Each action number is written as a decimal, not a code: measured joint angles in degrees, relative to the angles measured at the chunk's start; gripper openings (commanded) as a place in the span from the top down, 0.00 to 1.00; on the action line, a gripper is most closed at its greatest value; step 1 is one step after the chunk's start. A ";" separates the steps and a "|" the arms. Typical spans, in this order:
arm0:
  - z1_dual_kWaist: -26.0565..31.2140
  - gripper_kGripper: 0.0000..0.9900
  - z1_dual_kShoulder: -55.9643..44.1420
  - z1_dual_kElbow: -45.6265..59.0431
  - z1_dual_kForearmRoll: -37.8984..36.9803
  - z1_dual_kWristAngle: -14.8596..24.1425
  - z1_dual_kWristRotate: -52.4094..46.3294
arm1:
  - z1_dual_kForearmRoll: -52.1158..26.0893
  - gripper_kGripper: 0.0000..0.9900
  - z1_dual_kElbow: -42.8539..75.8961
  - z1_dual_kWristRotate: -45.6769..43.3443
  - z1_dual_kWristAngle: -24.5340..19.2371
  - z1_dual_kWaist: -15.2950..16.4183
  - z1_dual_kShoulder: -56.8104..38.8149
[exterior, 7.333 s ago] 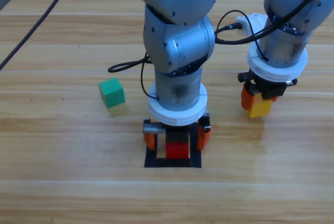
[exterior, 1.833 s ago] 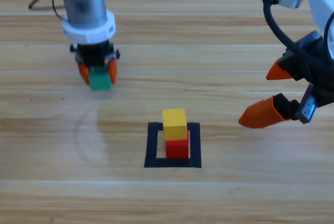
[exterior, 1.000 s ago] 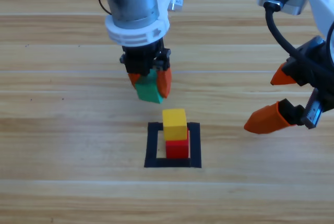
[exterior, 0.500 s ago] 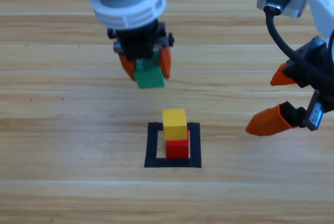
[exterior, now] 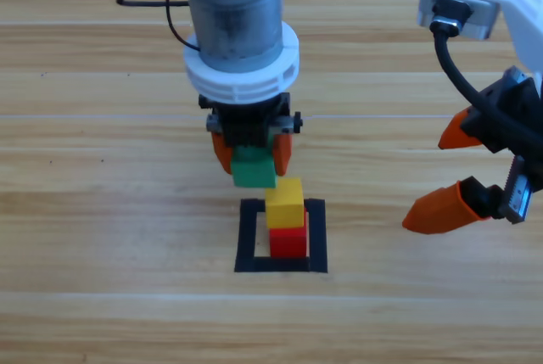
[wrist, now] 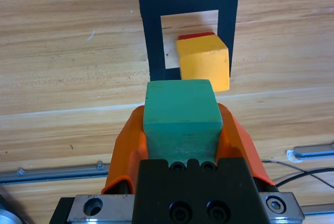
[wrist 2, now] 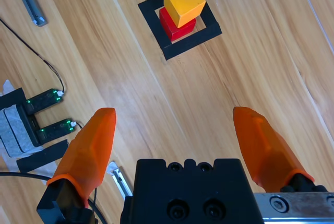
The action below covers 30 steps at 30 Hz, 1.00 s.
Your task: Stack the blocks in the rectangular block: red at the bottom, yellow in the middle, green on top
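one end effector [exterior: 252, 150] grasping green [exterior: 254, 167] | red [wrist: 195, 36] mostly hidden under yellow [wrist: 203, 60]

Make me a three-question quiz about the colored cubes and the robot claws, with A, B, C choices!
1. Where is the yellow cube?
A. on the red cube
B. on bare wood
C. in a claw

2. How many cubes are stacked inside the black tape square?
A. one
B. two
C. three

3. What is the left gripper doing?
A. hanging open
B. pinching the green cube
C. pinching a red cube

Answers: 1 A, yellow sits directly on red. 2 B, only red and yellow are there. 3 B, its orange jaws squeeze the green cube, while the right gripper waits open at the side.
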 measured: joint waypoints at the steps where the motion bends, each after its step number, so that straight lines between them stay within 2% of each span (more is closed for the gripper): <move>1: 0.00 1.00 0.13 0.00 0.00 0.16 0.00 | 0.00 0.00 0.00 -0.05 0.27 0.00 0.00; 30: -2.58 1.00 3.35 -3.13 0.00 1.33 0.00 | 0.39 0.00 0.00 -0.84 0.68 0.00 0.00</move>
